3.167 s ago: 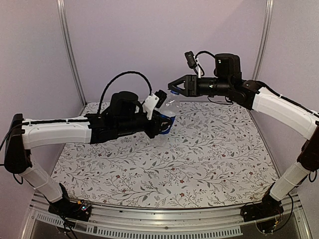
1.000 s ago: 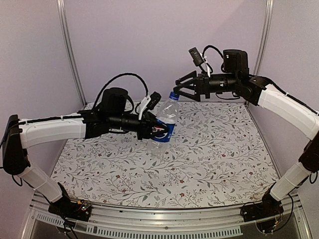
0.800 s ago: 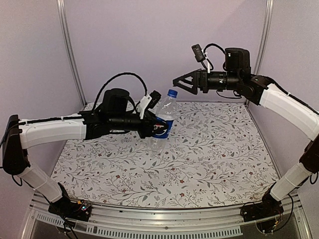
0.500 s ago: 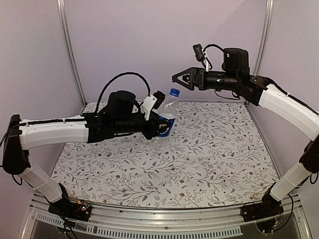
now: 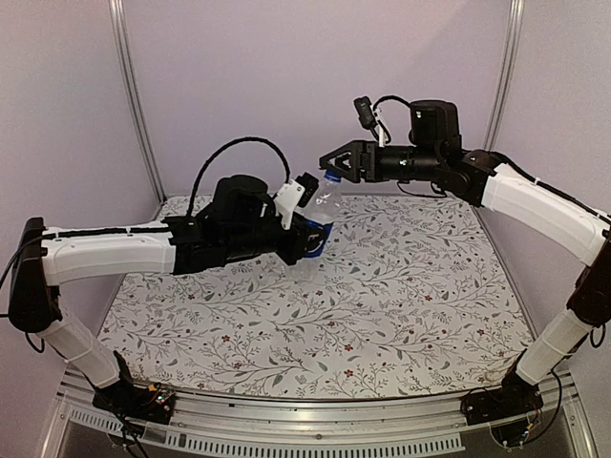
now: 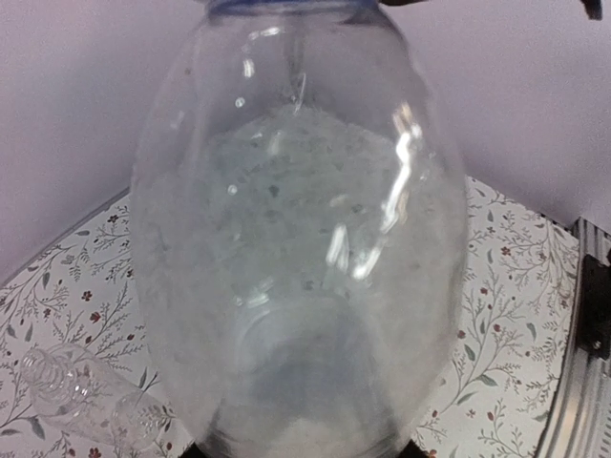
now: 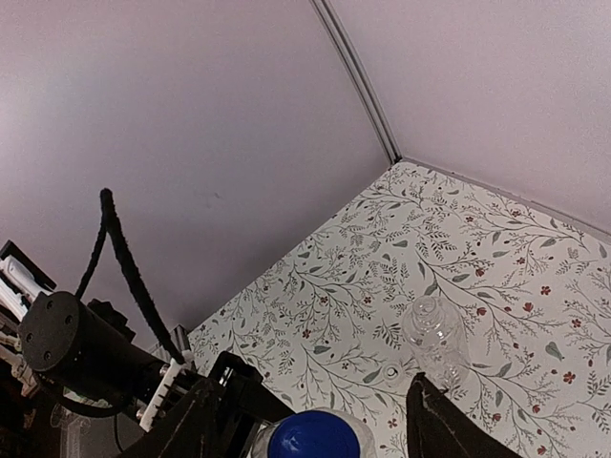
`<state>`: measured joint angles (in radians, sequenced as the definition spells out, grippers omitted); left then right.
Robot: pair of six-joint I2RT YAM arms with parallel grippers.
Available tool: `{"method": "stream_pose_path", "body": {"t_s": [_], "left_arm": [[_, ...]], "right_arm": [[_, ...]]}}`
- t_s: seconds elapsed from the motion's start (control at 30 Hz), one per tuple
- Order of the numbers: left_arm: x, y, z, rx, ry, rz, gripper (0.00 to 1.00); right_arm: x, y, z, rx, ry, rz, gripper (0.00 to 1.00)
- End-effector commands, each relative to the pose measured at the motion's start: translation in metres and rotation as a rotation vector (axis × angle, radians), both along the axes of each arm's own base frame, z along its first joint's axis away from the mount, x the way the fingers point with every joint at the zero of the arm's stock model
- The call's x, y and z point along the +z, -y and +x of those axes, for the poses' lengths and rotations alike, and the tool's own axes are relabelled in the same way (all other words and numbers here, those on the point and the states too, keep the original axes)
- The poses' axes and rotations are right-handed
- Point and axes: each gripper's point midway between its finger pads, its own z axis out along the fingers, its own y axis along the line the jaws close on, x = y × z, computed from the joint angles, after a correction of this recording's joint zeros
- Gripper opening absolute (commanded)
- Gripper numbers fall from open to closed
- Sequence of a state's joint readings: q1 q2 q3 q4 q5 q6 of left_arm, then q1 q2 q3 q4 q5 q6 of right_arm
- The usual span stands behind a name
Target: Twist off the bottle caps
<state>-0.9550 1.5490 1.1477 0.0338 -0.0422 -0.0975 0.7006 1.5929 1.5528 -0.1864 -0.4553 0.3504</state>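
My left gripper point(image 5: 307, 237) is clamped on the blue label band of the Pepsi bottle point(image 5: 323, 205), holding it raised and tilted. The blue cap point(image 7: 313, 436) sits between the spread fingers point(image 7: 434, 429) of my right gripper point(image 5: 332, 162), with a gap on each side. Beyond those fingers, the plain bottle point(image 7: 431, 336) lies on the flowered table point(image 5: 410, 286).

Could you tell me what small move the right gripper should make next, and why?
Probably close the right gripper fully onto the blue cap. Its jaws flank the cap with gaps on both sides, while the left gripper holds the Pepsi bottle raised, ready for twisting.
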Motion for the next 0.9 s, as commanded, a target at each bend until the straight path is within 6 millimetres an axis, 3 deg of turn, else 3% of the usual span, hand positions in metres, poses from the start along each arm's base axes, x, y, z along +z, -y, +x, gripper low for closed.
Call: {"method": "stream_pose_path", "body": {"t_s": [0.0,0.33,0.63,0.87], "left_arm": [[0.01,0.006,-0.001,0.002,0.031,-0.005,0.3],[0.011,0.005,-0.001,0.003,0.035,-0.004,0.3],[0.009,0.004,0.0,0.01,0.038,0.002,0.3],[0.009,0.004,0.0,0.012,0.039,0.004,0.3]], "right_arm": [[-0.001,-0.007,0.0,0.018,0.001,0.005,0.62],[-0.013,-0.009,-0.002,0.036,-0.026,-0.006,0.55],[-0.012,-0.012,-0.005,0.058,-0.027,0.0,0.42],[-0.013,-0.013,-0.007,0.073,-0.034,0.002,0.38]]}}
